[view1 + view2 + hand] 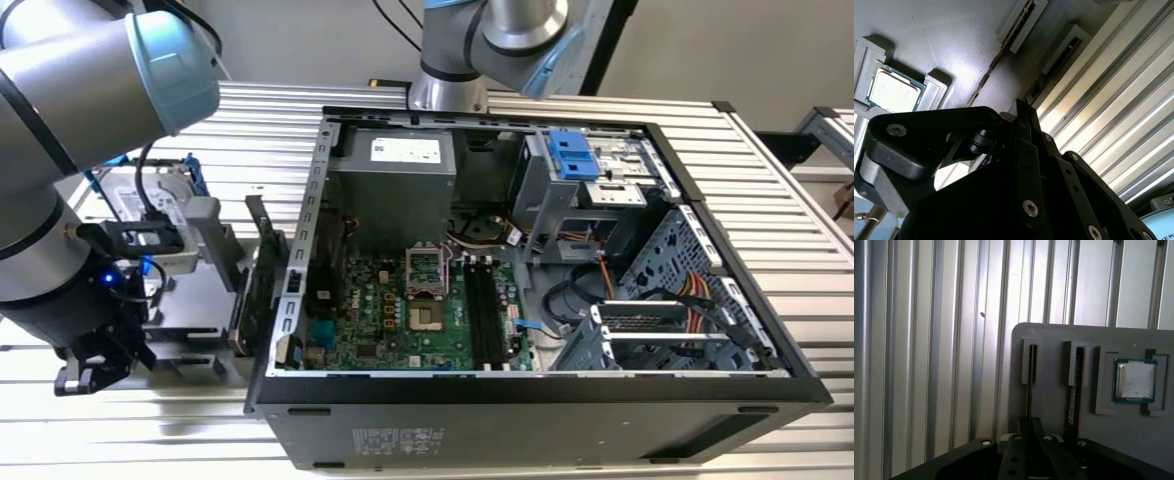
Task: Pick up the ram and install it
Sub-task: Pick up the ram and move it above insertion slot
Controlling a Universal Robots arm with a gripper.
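- While my gripper (1029, 426) hangs low over the grey holder (1054, 335), the step in hand, as I judge it, is the grasp of the ram (1029, 390). It stands on edge in one of the holder's two narrow slots. In the first wrist view it shows as a thin line running straight toward my jaws.
- Whether my jaws are parted, pressed together or already clasping the board's edge, I cannot tell. My own black body hides the meeting place in both wrist views.
- A second, darker board (1074, 385) stands in the neighbouring slot, just beside the ram. To do this well I should keep centred on the one slot, so that no jaw strays against the neighbour or the slot's raised wall.
- I judge the ram thin and stiff, so the grip belongs on its flat faces, square to the board. A skewed hold would likely twist it and bind it in the slot.
- The silver processor chip (1135, 380) lies in its own recess farther along the holder, apart from my jaws, and needs no touching.
- In the exterior view the holder sits on the slatted table (801, 200), to that view's left of the open computer case (534, 400). The case's long dark memory sockets (486, 320) look unfilled, so the install is not yet done.
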